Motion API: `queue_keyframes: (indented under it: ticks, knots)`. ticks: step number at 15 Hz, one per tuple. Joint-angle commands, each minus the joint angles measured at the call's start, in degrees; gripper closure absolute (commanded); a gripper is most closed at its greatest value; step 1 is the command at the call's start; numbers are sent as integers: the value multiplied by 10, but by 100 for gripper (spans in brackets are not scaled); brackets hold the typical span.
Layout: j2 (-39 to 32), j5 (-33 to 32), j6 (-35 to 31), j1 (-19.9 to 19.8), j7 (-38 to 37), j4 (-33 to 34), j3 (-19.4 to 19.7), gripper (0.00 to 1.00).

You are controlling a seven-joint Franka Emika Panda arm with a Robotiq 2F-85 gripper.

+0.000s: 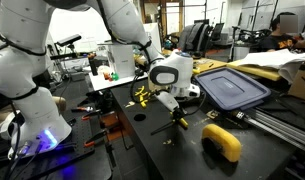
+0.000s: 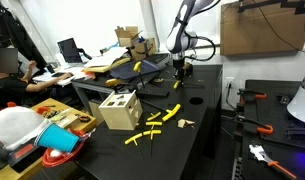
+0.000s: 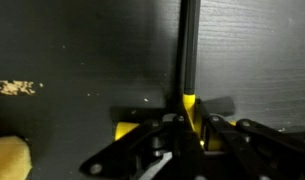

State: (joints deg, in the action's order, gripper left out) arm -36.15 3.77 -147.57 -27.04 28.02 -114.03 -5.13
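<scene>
Cluttered workshop with a black tabletop (image 1: 157, 155), where the tool (image 3: 192, 125) is clamped shut on a slim yellow-and-black rod (image 3: 186, 50) low on it; the grasp seems made, so lifting calls for a straight, steady rise.

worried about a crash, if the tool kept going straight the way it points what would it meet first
The tool points down, shut on a black-and-yellow stick lying on the black table. Going on, it would press into the table top almost at once; any gap left is hard to judge.
</scene>
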Motion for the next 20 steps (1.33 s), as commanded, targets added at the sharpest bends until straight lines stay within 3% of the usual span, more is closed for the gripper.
queue_keyframes:
  ticks: [1,7,11,20]
  knots:
    - [67,14,1,8,26,-52,-1,97]
    - [179,-3,18,34,20,-129,31,97]
    - [246,24,2,49,70,-172,22,97]
    - [363,131,4,152,186,-220,29,97]
